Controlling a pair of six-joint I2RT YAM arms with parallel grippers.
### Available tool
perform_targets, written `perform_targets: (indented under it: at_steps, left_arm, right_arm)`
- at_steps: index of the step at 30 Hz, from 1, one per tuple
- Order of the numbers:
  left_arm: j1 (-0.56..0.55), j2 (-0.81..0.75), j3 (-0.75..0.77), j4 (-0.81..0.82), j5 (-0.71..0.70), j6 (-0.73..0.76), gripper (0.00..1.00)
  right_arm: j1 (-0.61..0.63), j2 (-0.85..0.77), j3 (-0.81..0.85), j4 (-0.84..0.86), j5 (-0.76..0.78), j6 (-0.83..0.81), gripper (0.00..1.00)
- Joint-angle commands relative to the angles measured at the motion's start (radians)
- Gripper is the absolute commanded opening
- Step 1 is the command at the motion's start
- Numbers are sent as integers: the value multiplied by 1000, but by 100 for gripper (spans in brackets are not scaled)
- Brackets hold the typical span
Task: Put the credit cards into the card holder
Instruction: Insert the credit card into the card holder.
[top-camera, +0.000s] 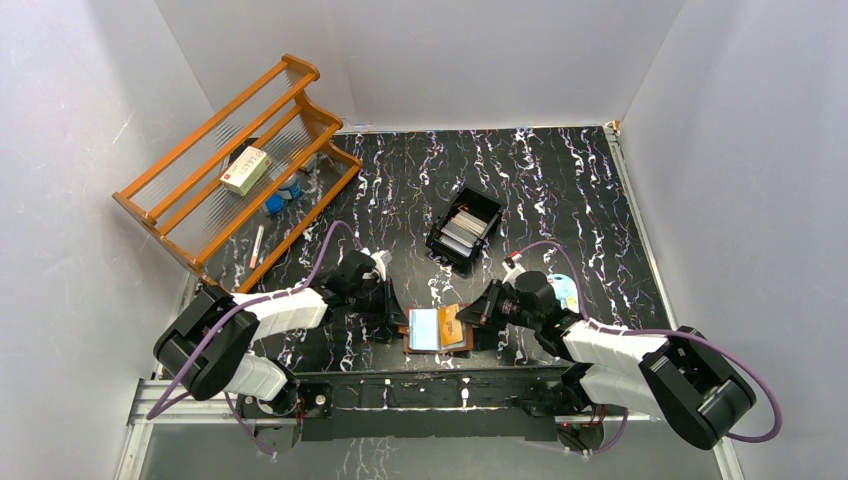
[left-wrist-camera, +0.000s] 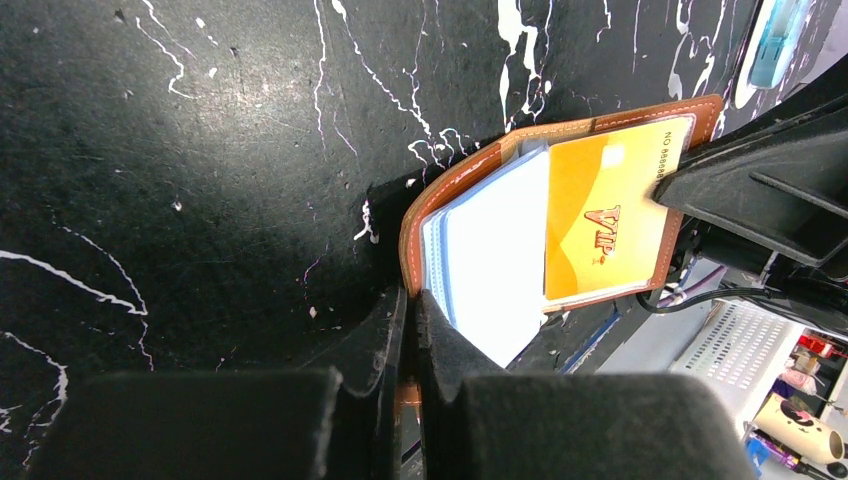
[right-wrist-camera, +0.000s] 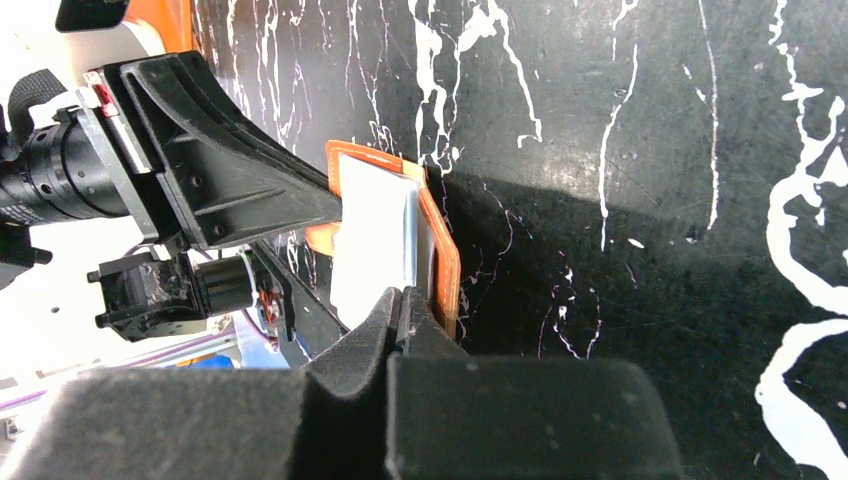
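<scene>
The brown leather card holder (top-camera: 438, 328) lies open at the table's near edge between both grippers. My left gripper (top-camera: 395, 322) is shut on the left cover's edge (left-wrist-camera: 410, 300), beside the pale blue sleeves (left-wrist-camera: 490, 260). An orange-gold credit card (left-wrist-camera: 600, 225) marked VIP lies in the right half. My right gripper (top-camera: 482, 318) is shut on that card's outer edge (right-wrist-camera: 405, 305), just inside the brown cover (right-wrist-camera: 445, 270). More credit cards (top-camera: 466, 228), grey and white, stand in the black tray.
The black open-top tray (top-camera: 440, 240) sits mid-table behind the holder. A wooden rack (top-camera: 235, 160) with a white box stands at the back left. A white-and-blue packet (top-camera: 566, 293) lies right of the right wrist. White walls enclose the table.
</scene>
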Motion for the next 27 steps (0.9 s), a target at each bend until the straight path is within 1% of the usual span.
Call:
perform_targets:
  at_steps: [1,18,27]
  left_arm:
    - [4,-4,-16,4,2,-1,0]
    - [4,4,-16,15,5,-7,0]
    - [4,-7,-22,11,0,-9,0]
  right_arm:
    - [0,7,-8,73,-18,10,0]
    - [1,61,-24,161,-60,29,0]
    - [1,84,-36,162,-47,25,0]
